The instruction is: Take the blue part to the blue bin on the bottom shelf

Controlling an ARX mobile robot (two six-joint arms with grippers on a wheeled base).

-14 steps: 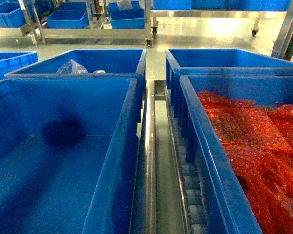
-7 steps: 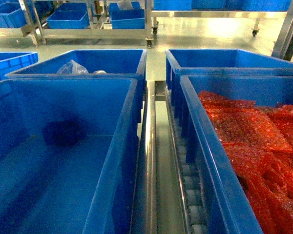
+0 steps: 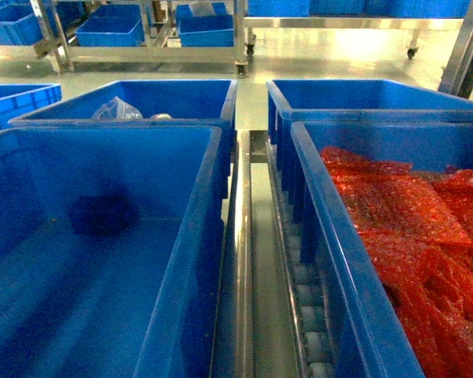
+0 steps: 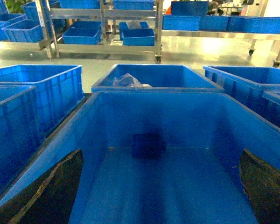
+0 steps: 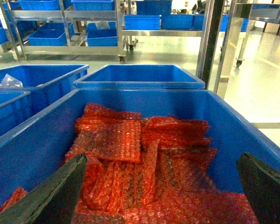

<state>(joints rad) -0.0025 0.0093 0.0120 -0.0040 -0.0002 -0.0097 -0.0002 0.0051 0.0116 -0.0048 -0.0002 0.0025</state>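
The blue bin fills the left of the head view, and the left wrist view looks into this blue bin. A dark blue part lies on its floor by the far wall, and the same blue part shows in the left wrist view. My left gripper hangs open over the bin's near half, with nothing between its fingers. My right gripper is open above red bubble-wrap packets. The bottom shelf shows as steel rails between the crates. Neither gripper appears in the head view.
A like blue crate with red packets sits to the right, with white rollers beside it. Two more blue crates stand behind; the left one holds a clear bag. Steel racks stand across the floor.
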